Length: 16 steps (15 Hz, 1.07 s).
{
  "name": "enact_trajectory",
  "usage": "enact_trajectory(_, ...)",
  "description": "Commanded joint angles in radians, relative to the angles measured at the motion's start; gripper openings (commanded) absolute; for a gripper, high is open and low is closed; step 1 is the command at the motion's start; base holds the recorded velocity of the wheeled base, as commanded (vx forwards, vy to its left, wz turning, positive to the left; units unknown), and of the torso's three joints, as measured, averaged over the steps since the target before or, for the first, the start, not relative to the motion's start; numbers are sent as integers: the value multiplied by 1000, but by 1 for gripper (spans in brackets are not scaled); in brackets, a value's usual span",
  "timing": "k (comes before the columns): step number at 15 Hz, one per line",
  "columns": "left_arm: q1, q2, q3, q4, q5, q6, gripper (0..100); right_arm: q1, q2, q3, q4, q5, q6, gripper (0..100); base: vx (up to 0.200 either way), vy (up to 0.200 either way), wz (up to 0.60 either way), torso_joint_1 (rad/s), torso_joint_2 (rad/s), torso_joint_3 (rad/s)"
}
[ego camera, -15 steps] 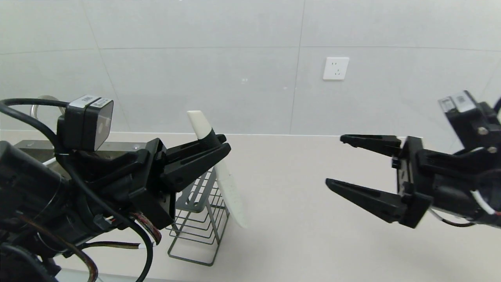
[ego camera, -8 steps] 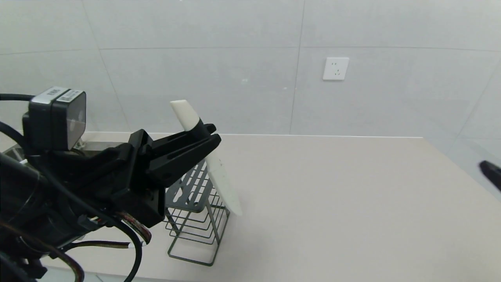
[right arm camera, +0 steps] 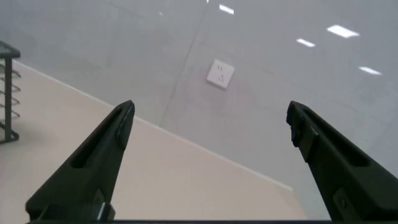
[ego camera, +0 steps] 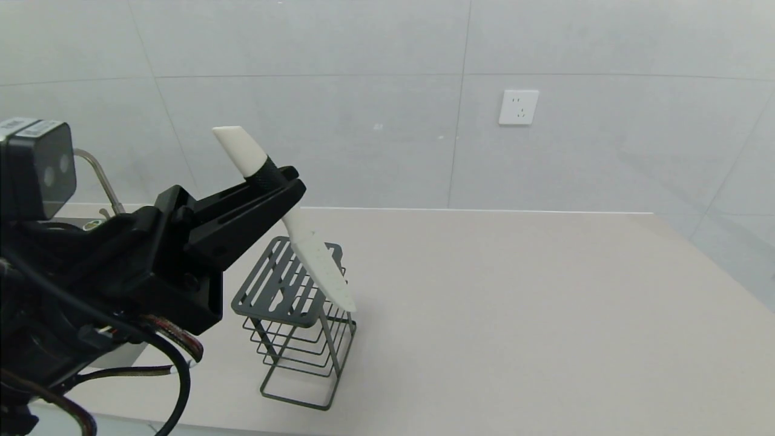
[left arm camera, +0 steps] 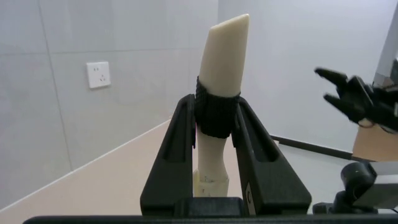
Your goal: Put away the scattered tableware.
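Knife up in the air, white blade angled down, pinched at its dark collar by the left claw! The tip hangs just by the slotted top of the wire rack on the table, and as far as I can judge it is not yet in a slot. Right claw is spread wide, carrying nothing. Pickup looks done, and lining up and lowering the blade into the rack remains.

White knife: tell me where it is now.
The white knife is on the head view's left, clamped in the left gripper, blade slanting down over the slotted top of the grey wire rack on the counter.
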Motion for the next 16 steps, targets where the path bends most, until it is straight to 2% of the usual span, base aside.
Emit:
enact_trajectory(1, 29, -8, 1, -1, 4, 0, 0, -37, -132, 16, 113, -38, 14, 100, 0, 0, 0, 0, 0, 0)
enact_trajectory(2, 49, -8, -1, -1, 21, -2, 0, -37, -132, 16, 183, -36, 23, 100, 0, 0, 0, 0, 0, 0)
enact_trajectory(3, 55, -8, -1, -1, 24, -2, 0, -37, -132, 16, 199, -36, 23, 100, 0, 0, 0, 0, 0, 0)
enact_trajectory(4, 89, -20, 1, -1, 34, -3, 0, -36, -132, 16, 297, -13, 25, 100, 0, 0, 0, 0, 0, 0)
enact_trajectory(5, 106, -31, -1, -1, 34, -3, 0, -36, -132, 16, 315, 24, 17, 100, 0, 0, 0, 0, 0, 0)
enact_trajectory(8, 106, -51, -1, -1, 35, -2, 0, -7, -132, 16, 320, 87, -20, 100, 0, 0, 0, 0, 0, 0)
enact_trajectory(10, 106, -43, -1, -1, 47, 1, 0, 58, -169, 16, 412, 79, -26, 100, 0, 0, 0, 0, 0, 0)
enact_trajectory(11, 107, -39, -2, -1, 66, 1, 0, 68, -227, 16, 501, 34, -23, 100, 0, 0, 0, 0, 0, 0)
enact_trajectory(12, 107, -36, -2, -1, 78, 1, 0, 68, -227, 16, 486, -30, -18, 100, 0, 0, 0, 0, 0, 0)
enact_trajectory(14, 107, -27, -1, -1, 83, 30, 0, 68, -222, 16, 503, -125, 42, 100, 0, 0, 0, 0, 0, 0)
enact_trajectory(16, 107, -2, 7, -1, 83, 86, 0, 68, -222, 16, 507, -162, 106, 100, 0, 0, 0, 0, 0, 0)
